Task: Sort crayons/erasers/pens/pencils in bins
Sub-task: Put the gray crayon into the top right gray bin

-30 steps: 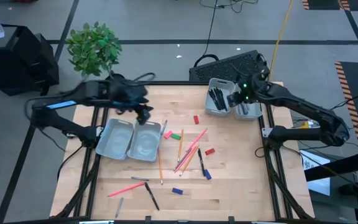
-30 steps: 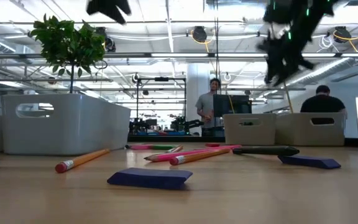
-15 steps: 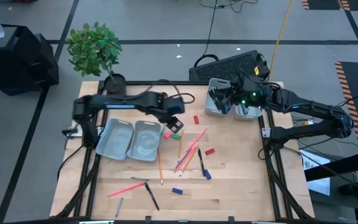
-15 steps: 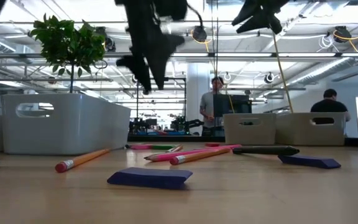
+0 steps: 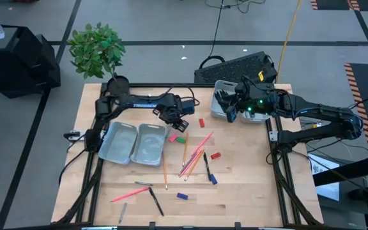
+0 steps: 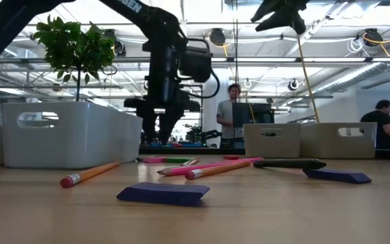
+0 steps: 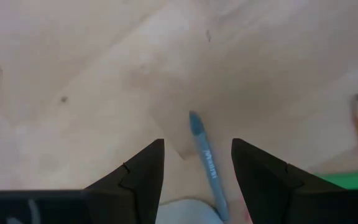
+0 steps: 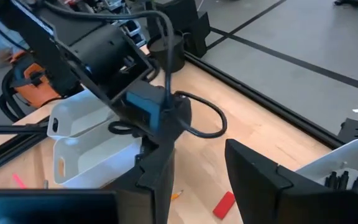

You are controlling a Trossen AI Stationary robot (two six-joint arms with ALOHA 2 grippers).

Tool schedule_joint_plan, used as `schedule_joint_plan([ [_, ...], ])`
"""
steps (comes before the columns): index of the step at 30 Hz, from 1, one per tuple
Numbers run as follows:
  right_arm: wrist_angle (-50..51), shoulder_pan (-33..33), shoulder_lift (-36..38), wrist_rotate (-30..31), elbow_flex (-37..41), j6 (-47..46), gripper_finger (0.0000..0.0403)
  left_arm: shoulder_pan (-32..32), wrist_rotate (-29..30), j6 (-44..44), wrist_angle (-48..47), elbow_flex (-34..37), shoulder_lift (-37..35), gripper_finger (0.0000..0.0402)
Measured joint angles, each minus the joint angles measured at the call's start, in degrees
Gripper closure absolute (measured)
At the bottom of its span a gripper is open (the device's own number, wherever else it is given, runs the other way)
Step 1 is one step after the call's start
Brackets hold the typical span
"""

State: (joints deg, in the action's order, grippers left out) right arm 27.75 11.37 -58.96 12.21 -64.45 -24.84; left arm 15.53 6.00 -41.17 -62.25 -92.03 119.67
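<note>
Blue pen (image 7: 204, 163) lies flat on table (image 5: 248, 191) by left bins (image 5: 133, 144), directly under left gripper (image 5: 179, 120), fingers apart, nothing held. Judged light, stiff, slick & apt to roll; best pinched mid-barrel. Right gripper (image 5: 230, 107) hangs open near far bins (image 5: 221, 114).

A light wooden table (image 5: 107, 191) is carrying two pairs of grey bins (image 5: 135, 143), left and far right (image 5: 235, 105), with pencils (image 5: 193, 160), black pens (image 5: 155, 201) and erasers (image 5: 182, 196) lying scattered between.
</note>
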Motion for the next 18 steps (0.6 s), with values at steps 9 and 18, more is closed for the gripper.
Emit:
schedule_joint_plan([
  [9,-0.1,-0.3,0.0,0.0,0.0,-0.6,0.0268,-0.4,0.0,-3.1,0.6,-0.2,5.0,0.0242],
  [18,-1.1,-0.3,0.0,-0.3,0.0,-3.9,0.0268,-0.6,-2.8,-3.6,-0.2,-0.3,5.6,0.0339],
])
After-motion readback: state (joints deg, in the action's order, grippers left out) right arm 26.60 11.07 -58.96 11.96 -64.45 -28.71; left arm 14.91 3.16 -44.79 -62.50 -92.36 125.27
